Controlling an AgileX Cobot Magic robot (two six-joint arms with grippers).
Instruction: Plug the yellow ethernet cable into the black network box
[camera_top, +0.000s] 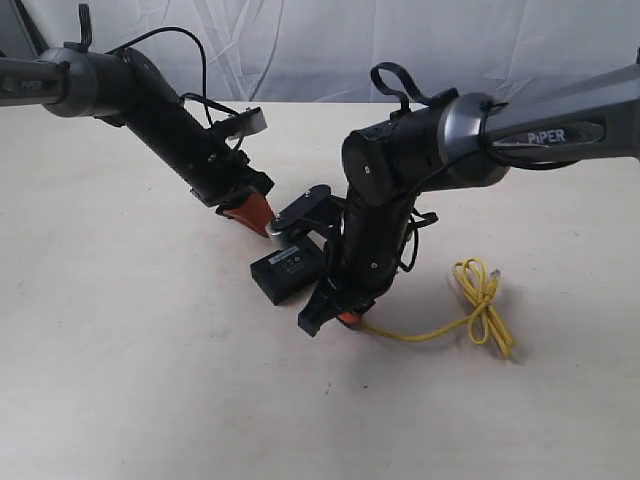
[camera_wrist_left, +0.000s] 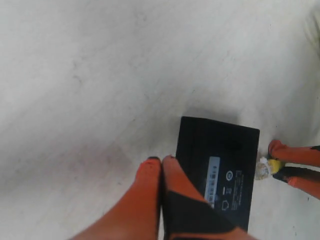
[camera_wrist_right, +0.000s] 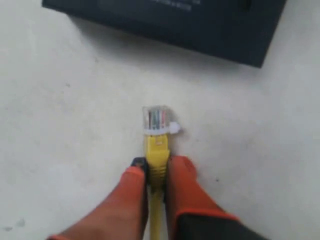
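Note:
The black network box (camera_top: 288, 271) lies flat on the table, its white label strip (camera_wrist_left: 213, 175) facing up. My left gripper (camera_wrist_left: 162, 161) is shut with nothing between its orange fingers, its tips resting at the box's (camera_wrist_left: 218, 167) edge. My right gripper (camera_wrist_right: 156, 169) is shut on the yellow ethernet cable (camera_wrist_right: 157, 152) just behind its clear plug (camera_wrist_right: 155, 120). The plug points at the box's (camera_wrist_right: 200, 25) side, a short gap away. In the exterior view the cable (camera_top: 478, 305) trails right from my right gripper (camera_top: 340, 312) into a loose loop.
Both arms meet over the middle of the pale table (camera_top: 120, 330). The right arm's wrist camera mount (camera_top: 305, 210) sits just behind the box. A wrinkled white backdrop (camera_top: 320, 45) closes the far side.

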